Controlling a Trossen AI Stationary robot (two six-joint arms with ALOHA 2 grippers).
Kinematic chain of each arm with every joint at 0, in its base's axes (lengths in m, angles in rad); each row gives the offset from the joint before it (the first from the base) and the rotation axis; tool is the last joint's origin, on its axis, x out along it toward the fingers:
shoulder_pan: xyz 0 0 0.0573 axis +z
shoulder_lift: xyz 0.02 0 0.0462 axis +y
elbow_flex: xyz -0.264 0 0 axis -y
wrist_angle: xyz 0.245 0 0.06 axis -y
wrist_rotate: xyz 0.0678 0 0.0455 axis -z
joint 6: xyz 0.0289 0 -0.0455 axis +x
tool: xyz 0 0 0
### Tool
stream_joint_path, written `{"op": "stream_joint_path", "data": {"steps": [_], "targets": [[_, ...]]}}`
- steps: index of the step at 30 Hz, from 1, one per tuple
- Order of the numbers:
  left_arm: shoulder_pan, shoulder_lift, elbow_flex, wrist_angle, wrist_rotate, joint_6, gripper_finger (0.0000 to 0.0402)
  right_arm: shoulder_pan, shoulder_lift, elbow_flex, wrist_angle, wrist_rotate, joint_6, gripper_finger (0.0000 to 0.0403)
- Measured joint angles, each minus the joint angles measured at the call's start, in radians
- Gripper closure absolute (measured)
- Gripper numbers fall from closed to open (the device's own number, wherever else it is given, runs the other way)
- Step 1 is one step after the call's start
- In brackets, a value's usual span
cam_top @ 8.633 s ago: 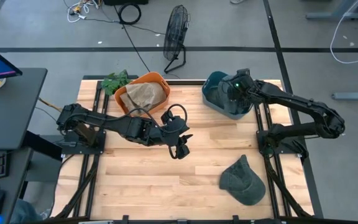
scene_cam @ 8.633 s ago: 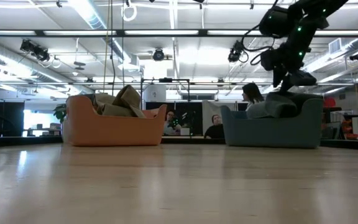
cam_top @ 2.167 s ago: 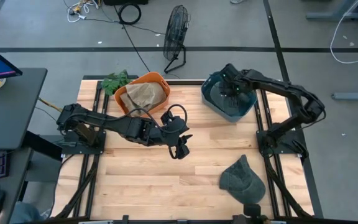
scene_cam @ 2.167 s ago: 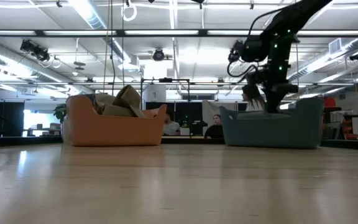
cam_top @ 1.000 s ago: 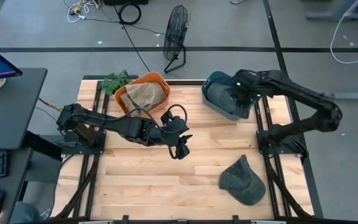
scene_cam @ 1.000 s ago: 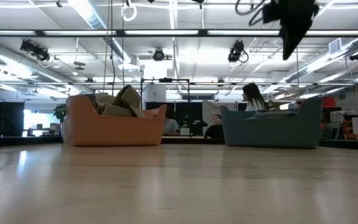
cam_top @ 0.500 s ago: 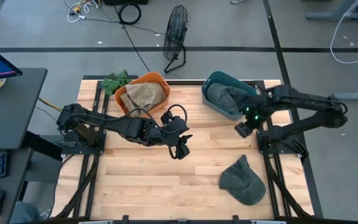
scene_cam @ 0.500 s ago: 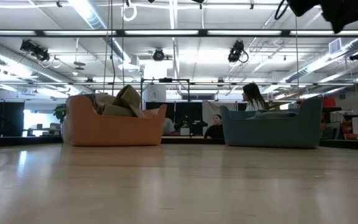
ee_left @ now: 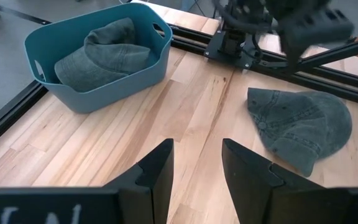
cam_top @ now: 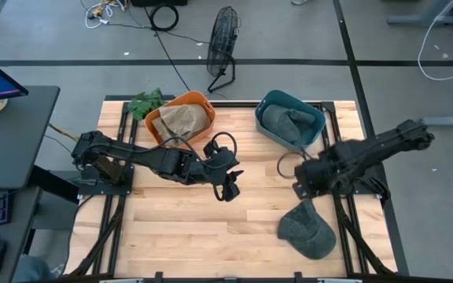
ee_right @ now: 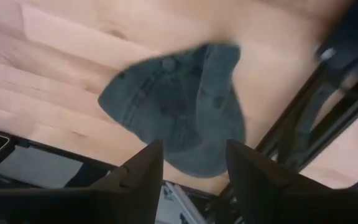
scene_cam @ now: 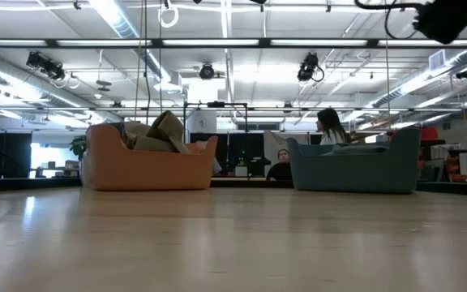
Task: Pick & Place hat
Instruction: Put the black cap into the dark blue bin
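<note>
A dark grey cap (cam_top: 307, 229) lies flat on the table near its near right corner; it also shows in the left wrist view (ee_left: 303, 124) and the right wrist view (ee_right: 179, 106). My right gripper (cam_top: 300, 186) hangs open above the cap's far side, touching nothing; its fingers (ee_right: 191, 168) frame the cap from above. A second grey cap (cam_top: 288, 122) lies inside the blue bin (cam_top: 316, 118). My left gripper (cam_top: 228, 189) waits open over the table's middle, its fingers (ee_left: 194, 163) apart and empty.
An orange bin (cam_top: 200, 101) holding a tan cloth thing (cam_top: 181, 119) stands at the far edge left of the blue bin, with a green plant (cam_top: 145, 103) beside it. Metal rails (cam_top: 338, 208) run along the right edge. People (scene_cam: 327, 123) show beyond the table. Bare wood lies between the arms.
My right gripper has swung away from above the blue bin toward the table's near edge and come over the loose cap. The cap in the bin now lies lower than it did. The left arm has kept still.
</note>
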Motion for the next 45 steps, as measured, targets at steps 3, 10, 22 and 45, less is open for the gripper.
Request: {"op": "stream_joint_path", "data": {"steps": [3, 10, 22, 45], "targets": [[0.0, 0.0, 0.0, 0.0, 0.0, 0.0, 0.0262, 0.094, 0.006, -0.048, 0.08, -0.005, 0.141, 0.0224], [0.0, 0.0, 0.0, -0.002, 0.0, 0.001, 0.0262, 0.255, 0.03, -0.152, 0.193, -0.048, 0.469, 0.0224], [0.0, 0.0, 0.0, -0.004, 0.0, 0.001, 0.0262, 0.38, 0.036, -0.371, 0.516, -0.048, 0.741, 0.0224], [0.001, 0.0, 0.0, -0.005, 0.0, 0.002, 0.0262, 0.399, 0.037, -0.522, 0.656, 0.066, 0.617, 0.0384]]}}
